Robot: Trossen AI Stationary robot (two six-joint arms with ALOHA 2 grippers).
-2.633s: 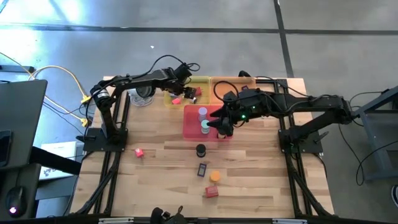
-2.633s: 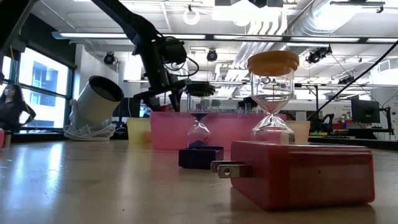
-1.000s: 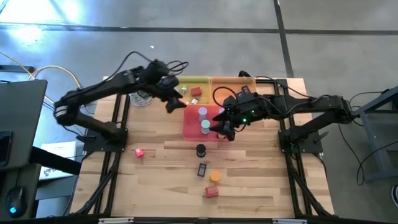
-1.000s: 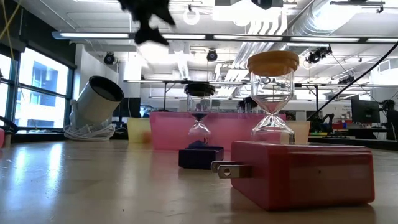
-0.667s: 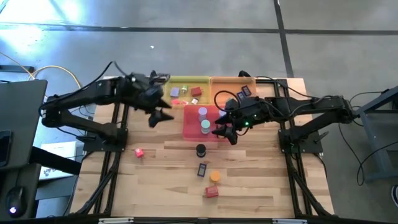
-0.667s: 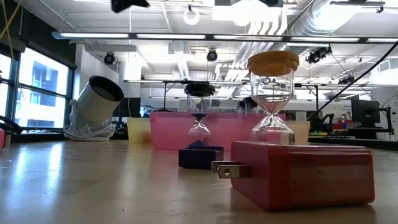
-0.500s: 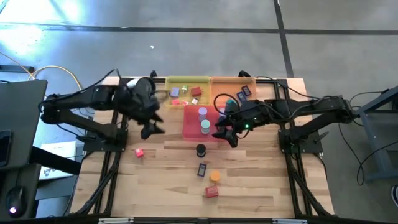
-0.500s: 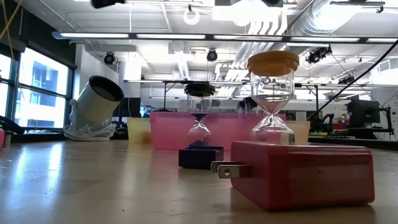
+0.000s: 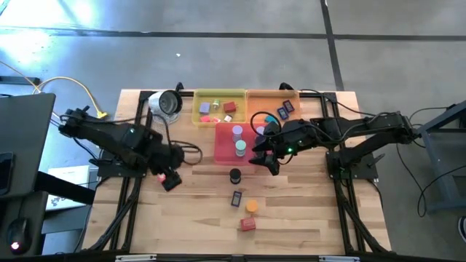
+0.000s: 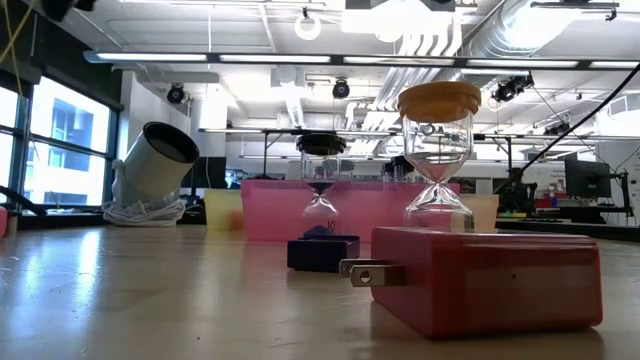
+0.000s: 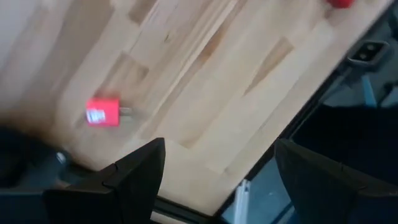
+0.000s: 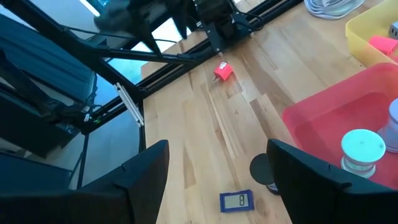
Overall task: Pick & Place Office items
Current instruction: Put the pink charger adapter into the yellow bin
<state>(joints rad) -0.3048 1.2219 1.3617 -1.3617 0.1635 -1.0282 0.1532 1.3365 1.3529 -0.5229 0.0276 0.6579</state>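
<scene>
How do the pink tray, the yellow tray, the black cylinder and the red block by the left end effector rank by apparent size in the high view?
1. Yellow tray and pink tray: largest, too alike to rank.
2. Black cylinder.
3. Red block, partly hidden by the left end effector, so unsure.

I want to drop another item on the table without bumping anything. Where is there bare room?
Bare wood lies right of the orange-topped timer and red plug block, out to the table's right edge. It is crowded around the pink tray and by the left gripper.
</scene>
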